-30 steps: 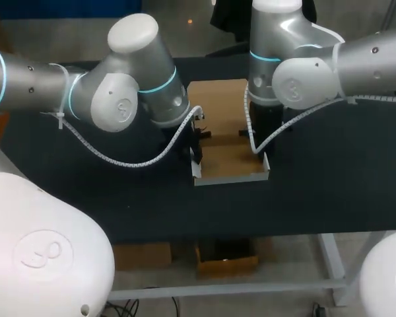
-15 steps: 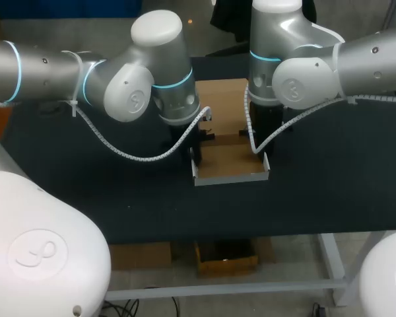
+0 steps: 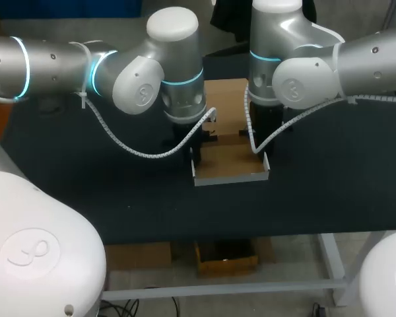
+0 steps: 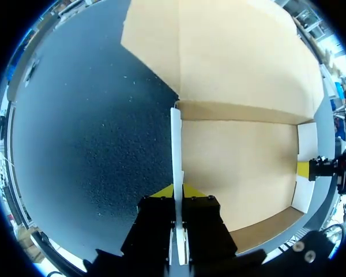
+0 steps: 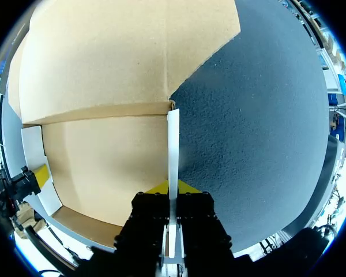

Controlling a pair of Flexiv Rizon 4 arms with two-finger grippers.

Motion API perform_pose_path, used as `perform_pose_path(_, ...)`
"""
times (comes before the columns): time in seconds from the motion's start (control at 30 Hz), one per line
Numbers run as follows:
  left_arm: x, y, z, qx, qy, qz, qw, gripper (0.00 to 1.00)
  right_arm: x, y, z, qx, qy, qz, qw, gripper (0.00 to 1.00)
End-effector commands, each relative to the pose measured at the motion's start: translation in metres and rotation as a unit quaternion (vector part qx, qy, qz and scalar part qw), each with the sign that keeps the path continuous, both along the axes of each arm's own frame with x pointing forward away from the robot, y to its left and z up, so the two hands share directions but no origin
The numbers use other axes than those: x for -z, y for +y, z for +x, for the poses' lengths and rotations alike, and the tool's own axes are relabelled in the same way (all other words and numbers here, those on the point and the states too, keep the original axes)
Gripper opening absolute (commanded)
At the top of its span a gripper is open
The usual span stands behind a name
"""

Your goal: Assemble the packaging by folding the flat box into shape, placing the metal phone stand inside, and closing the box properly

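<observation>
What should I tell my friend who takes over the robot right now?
Left gripper: shut on the box's left side wall, holding it upright.
Right gripper: shut on the right side wall, also upright.
The box sits mid-table as an open tray. Its front wall is up, and the lid flap lies flat behind it.
Done: the tray is partly folded into shape.
Left: finish folding, put the phone stand in (it is not in view and the box is empty), then close the lid.

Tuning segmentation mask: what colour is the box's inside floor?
Plain tan cardboard. The box floor shows best in the left wrist view.
</observation>
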State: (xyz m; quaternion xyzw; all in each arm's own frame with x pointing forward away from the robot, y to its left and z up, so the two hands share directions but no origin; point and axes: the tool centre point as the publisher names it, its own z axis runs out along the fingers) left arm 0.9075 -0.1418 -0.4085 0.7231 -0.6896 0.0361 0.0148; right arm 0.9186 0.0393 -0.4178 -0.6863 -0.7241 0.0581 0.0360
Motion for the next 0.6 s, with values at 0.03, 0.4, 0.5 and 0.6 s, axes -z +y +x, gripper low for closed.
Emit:
perform_pose_path(0.03, 0.006, -0.003, -0.001, 0.000, -0.001, 0.015, 1.000, 0.00, 0.000, 0.001, 0.000, 0.000, 0.001, 0.000, 1.000, 0.41)
perform_pose_path(0.4, 0.002, -0.001, -0.004, 0.000, -0.008, 0.019, 1.000, 0.00, -0.026, -0.005, -0.008, -0.025, -0.045, 0.039, 0.998, 1.00)
perform_pose_path(0.5, 0.002, -0.001, -0.005, 0.000, -0.010, 0.020, 1.000, 0.00, -0.035, -0.010, -0.012, -0.039, -0.063, 0.062, 0.995, 1.00)
perform_pose_path(0.6, 0.001, -0.001, -0.005, 0.001, -0.011, 0.021, 1.000, 0.00, -0.047, -0.015, -0.017, -0.059, -0.087, 0.090, 0.990, 1.00)
